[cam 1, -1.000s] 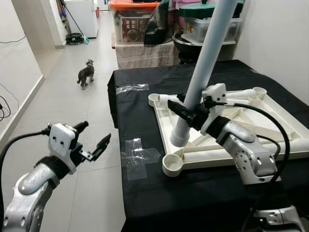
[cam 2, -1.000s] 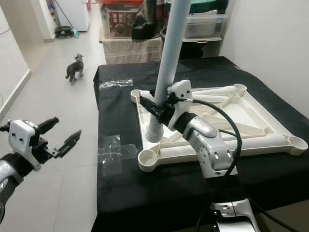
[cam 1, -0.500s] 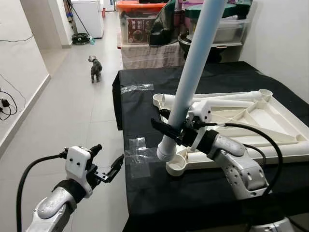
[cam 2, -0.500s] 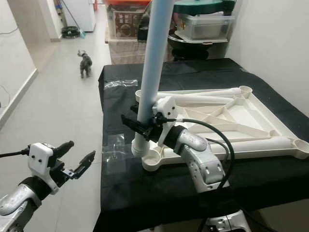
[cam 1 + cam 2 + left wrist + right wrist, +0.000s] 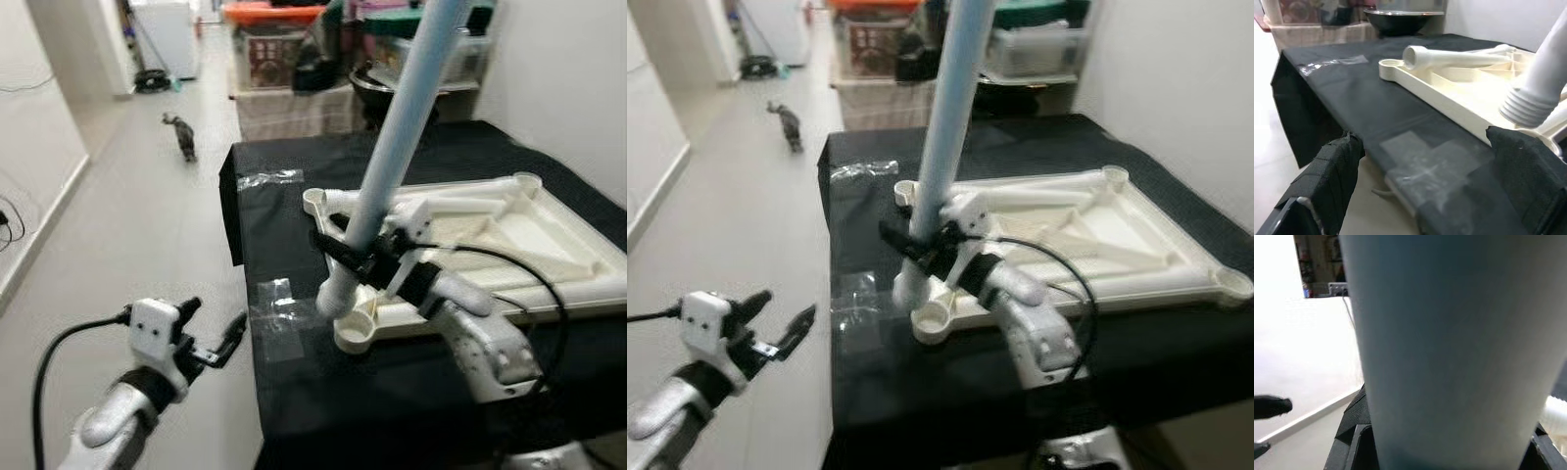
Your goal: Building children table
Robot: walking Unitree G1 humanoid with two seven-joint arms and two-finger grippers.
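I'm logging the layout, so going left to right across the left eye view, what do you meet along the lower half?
left gripper → clear tape patch on the black cloth → threaded end of the pale blue leg → right gripper, jaws closed on the leg → upturned cream tabletop

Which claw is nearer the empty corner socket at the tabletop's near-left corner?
Right. The right claw grips the pale blue table leg just above and beside the corner socket. The left claw hangs open off the table's left edge, farther away.
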